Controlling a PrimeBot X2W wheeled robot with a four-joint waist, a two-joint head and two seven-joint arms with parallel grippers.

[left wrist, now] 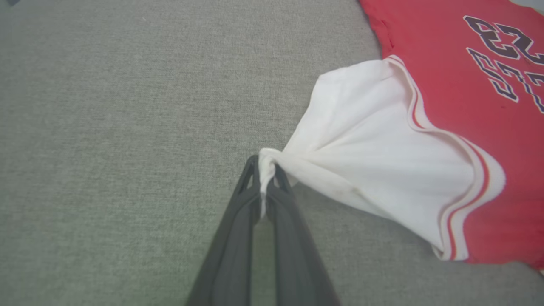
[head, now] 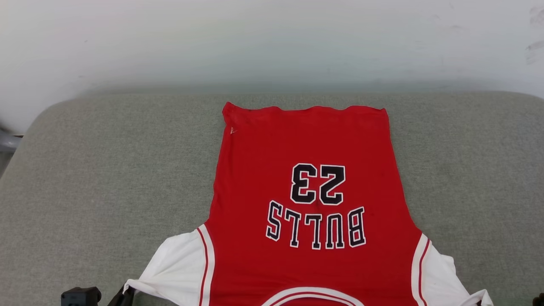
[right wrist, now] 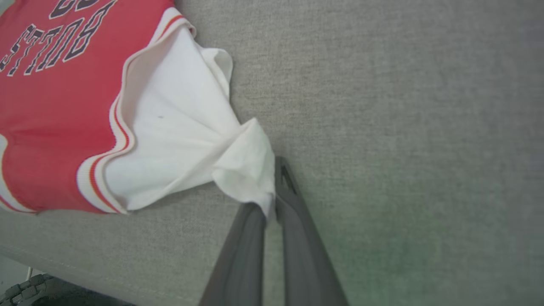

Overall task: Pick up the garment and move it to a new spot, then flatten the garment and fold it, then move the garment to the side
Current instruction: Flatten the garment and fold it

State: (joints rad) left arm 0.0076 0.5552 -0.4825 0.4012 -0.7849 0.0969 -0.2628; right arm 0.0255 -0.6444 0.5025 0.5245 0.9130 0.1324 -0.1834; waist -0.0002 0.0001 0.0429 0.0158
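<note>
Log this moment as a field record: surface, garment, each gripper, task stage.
surface: grey cushion, white wall behind
garment: red jersey, print up, body flat, hem far from the robot, collar near
left gripper: shut on the tip of the left sleeve, which is drawn taut outward
right gripper: shut on the tip of the right sleeve, also drawn outward
task stage: spread out for flattening, no fold made yet

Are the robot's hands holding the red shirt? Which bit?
Yes, both. The left gripper pinches the garment by the edge of one white sleeve; the right gripper pinches the edge of the other sleeve.
</note>
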